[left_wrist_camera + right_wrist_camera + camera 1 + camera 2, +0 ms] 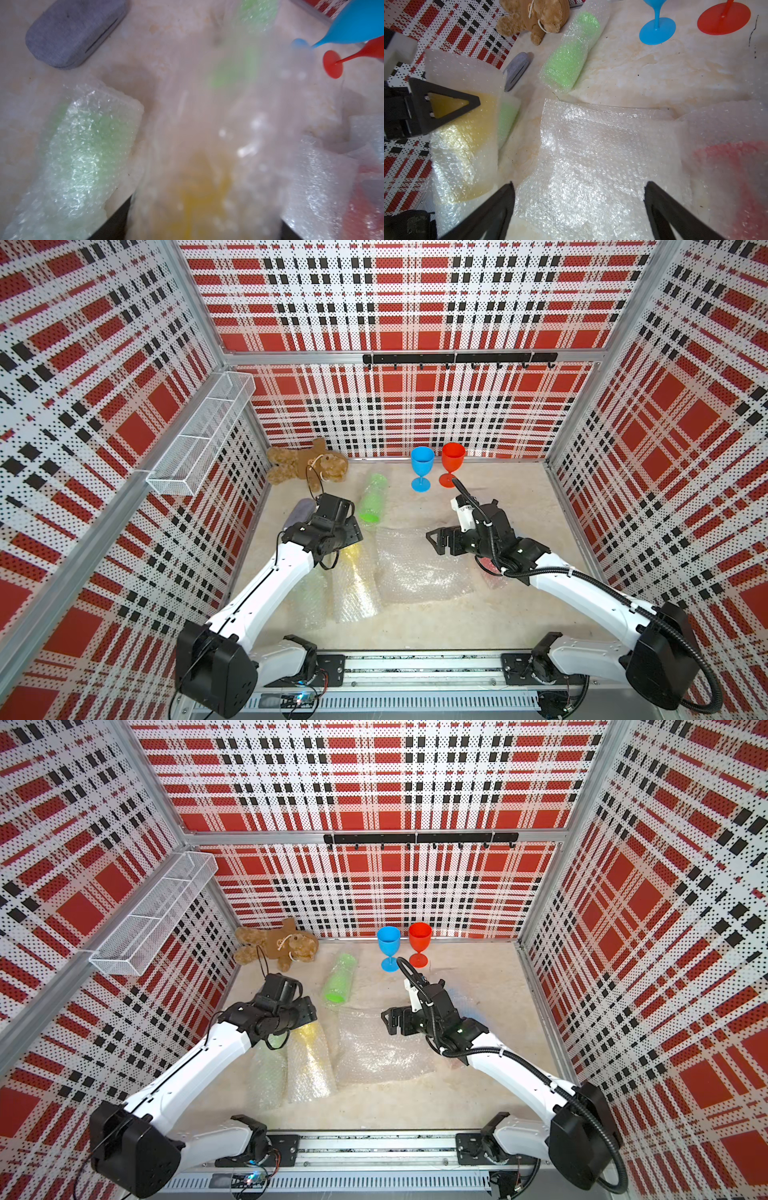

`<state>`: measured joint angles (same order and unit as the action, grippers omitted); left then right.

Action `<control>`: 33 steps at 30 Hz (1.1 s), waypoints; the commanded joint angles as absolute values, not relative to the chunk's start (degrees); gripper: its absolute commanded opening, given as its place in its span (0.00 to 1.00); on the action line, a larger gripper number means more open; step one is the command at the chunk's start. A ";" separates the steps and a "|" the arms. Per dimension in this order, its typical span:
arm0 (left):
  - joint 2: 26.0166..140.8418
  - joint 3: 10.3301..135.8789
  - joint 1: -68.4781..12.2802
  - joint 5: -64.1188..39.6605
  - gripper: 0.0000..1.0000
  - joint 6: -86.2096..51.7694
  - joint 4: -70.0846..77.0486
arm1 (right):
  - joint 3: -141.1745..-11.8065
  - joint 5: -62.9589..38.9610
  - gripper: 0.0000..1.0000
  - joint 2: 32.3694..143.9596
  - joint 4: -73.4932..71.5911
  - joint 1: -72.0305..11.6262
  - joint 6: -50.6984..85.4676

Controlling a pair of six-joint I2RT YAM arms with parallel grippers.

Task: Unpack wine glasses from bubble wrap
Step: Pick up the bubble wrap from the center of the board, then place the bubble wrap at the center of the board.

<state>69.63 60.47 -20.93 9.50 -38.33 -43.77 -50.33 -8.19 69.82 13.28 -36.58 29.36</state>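
Clear bubble wrap sheet (pixel 591 155), loose and flat, lies mid-table under the right gripper (pixel 579 185), whose jaws stand wide apart with nothing between them. The left gripper (pixel 205 220) is clamped on the bubble-wrapped yellow goblet (pixel 467 135), at the bundle's far end.

Both top views hide that grip under the wrist. The right wrist view shows one black finger (pixel 444 108) flat against the bundle, while the left wrist view gives only a blur of wrap and yellow between its fingers. The grey oval fabric pouch (pixel 74 31) is plain in the left wrist view but mostly behind the left arm from above. The bubble-wrapped red goblet (pixel 726 166) is half under the right arm in both top views.

A bubble-wrapped green goblet (pixel 311 593) lies just beside the yellow one, towards the left wall. A second green roll (pixel 372 497) lies further back, apart. The bare blue plastic goblet (pixel 422 472) and bare red plastic goblet (pixel 452 468) stand upright, side by side, close to the back wall. The brown teddy bear (pixel 307 466) fills the back left corner. The beige marbled tabletop (pixel 498 614) is bare along the front edge and at the right rear.
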 commanded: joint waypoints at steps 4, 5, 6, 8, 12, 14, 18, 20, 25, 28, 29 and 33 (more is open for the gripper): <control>67.78 68.43 -20.65 6.90 0.73 -33.83 -47.61 | -52.39 -9.14 1.00 65.41 16.24 -34.12 28.12; 67.57 69.33 -20.65 5.91 0.74 -32.83 -46.75 | -52.28 -9.29 1.00 65.06 16.39 -33.50 28.10; 67.54 70.11 -20.57 4.35 0.74 -31.91 -45.15 | -51.90 -9.56 1.00 64.60 16.35 -32.76 28.11; 67.49 70.21 -20.35 -1.63 0.74 -30.77 -40.61 | -51.55 -10.59 1.00 64.38 16.27 -31.49 28.23; 67.63 63.82 -20.55 -19.89 0.71 -34.92 -21.93 | -50.33 -12.31 1.00 62.67 13.44 -30.81 29.11; 68.71 59.14 -21.19 -26.67 0.70 -39.80 -10.46 | -50.05 -7.61 1.00 61.21 14.20 -30.85 29.71; 74.12 52.45 -24.39 -36.61 0.66 -49.47 11.95 | -47.11 -9.85 1.00 56.83 12.96 -30.72 24.81; 77.16 51.18 -26.39 -38.80 0.65 -52.04 19.34 | -45.47 -14.82 0.97 55.42 11.22 -30.19 24.43; 82.55 49.87 -30.15 -41.14 0.63 -55.81 29.12 | -42.24 -21.04 0.81 54.13 9.10 -28.44 26.65; 84.10 48.87 -31.27 -40.96 0.61 -56.52 30.78 | -41.02 -24.62 0.76 54.36 7.91 -26.93 28.25; 84.36 48.48 -31.53 -40.87 0.60 -56.59 31.21 | -40.79 -25.03 0.75 54.63 7.59 -26.56 28.87; 85.24 47.08 -32.09 -40.69 0.58 -57.02 32.53 | -41.21 -26.26 0.72 56.67 6.37 -26.28 30.41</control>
<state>84.29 48.21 -31.68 -39.46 -55.61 27.22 -40.95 -23.20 55.68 9.50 -26.79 28.71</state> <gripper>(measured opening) 0.662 0.722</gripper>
